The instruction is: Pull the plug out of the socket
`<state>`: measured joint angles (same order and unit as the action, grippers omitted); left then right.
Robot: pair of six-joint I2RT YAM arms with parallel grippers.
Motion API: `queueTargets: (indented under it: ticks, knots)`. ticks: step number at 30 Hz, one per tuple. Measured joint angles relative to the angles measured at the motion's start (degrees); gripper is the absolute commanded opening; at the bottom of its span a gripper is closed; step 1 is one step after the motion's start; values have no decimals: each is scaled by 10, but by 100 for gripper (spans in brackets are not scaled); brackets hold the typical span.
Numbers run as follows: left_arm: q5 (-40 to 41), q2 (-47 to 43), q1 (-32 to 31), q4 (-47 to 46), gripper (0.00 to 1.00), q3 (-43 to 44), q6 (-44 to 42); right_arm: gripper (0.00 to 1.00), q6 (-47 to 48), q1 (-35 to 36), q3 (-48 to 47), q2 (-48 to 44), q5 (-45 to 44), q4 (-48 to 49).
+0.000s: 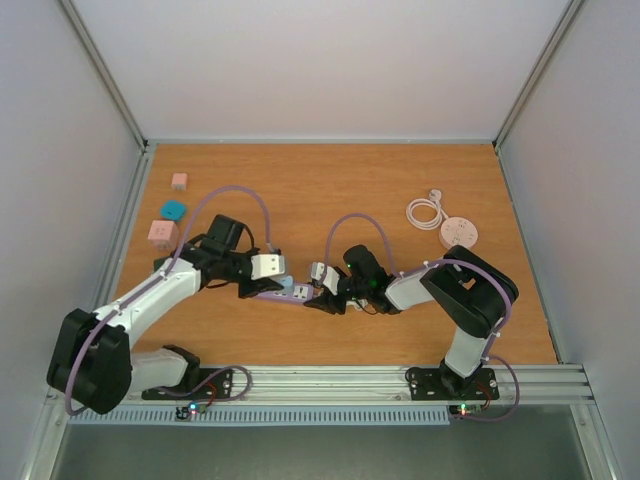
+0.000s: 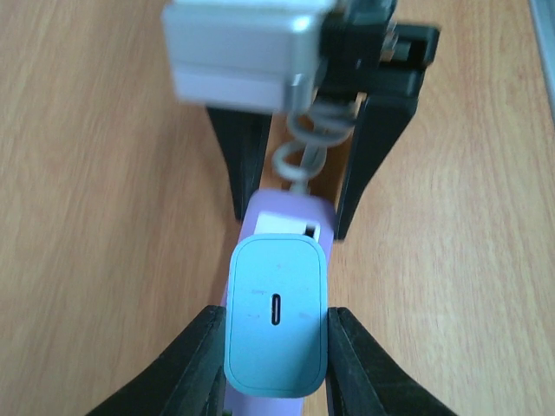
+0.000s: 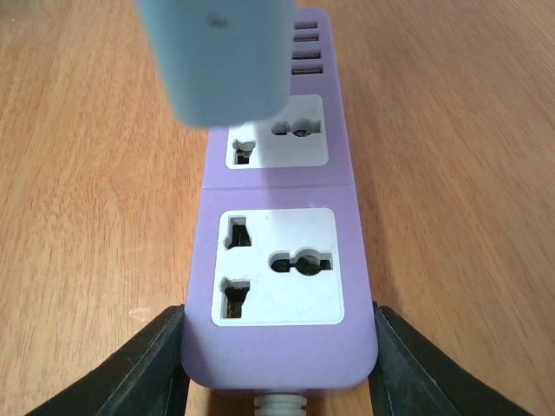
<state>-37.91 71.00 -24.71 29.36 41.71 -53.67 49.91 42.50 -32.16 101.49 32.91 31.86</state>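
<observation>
A purple power strip (image 1: 296, 294) lies mid-table between my two arms. My right gripper (image 1: 322, 299) is shut on its cable end. In the right wrist view the strip (image 3: 277, 260) sits between the black fingers (image 3: 156, 360), with two white sockets empty. My left gripper (image 1: 262, 287) is shut on a teal plug (image 1: 287, 282). In the left wrist view the plug (image 2: 276, 286) is clamped between the fingers (image 2: 195, 355), over the strip (image 2: 299, 208). In the right wrist view the plug (image 3: 217, 52) is blurred and looks raised over the strip's far end. Its prongs are hidden.
A white round socket reel (image 1: 458, 232) with a coiled cable lies at the back right. Two pink blocks (image 1: 179, 181) (image 1: 162, 233) and a teal adapter (image 1: 173, 209) sit at the back left. Metal rails edge the table.
</observation>
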Motion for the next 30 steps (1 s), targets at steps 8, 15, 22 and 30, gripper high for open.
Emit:
queueTargets:
  ticks: [8,15,22,30]
  knots:
    - [32,11,108,125,18,43,-38,32,0,0,-4,-2,0,-11]
    - [60,51,235,228,19,83,-100,32,2,0,-12,-4,-1,-30]
    - [89,67,354,314,19,96,-179,34,5,0,-17,-5,-1,-42]
    - [133,104,454,380,19,111,-268,36,8,3,-23,-7,-1,-55]
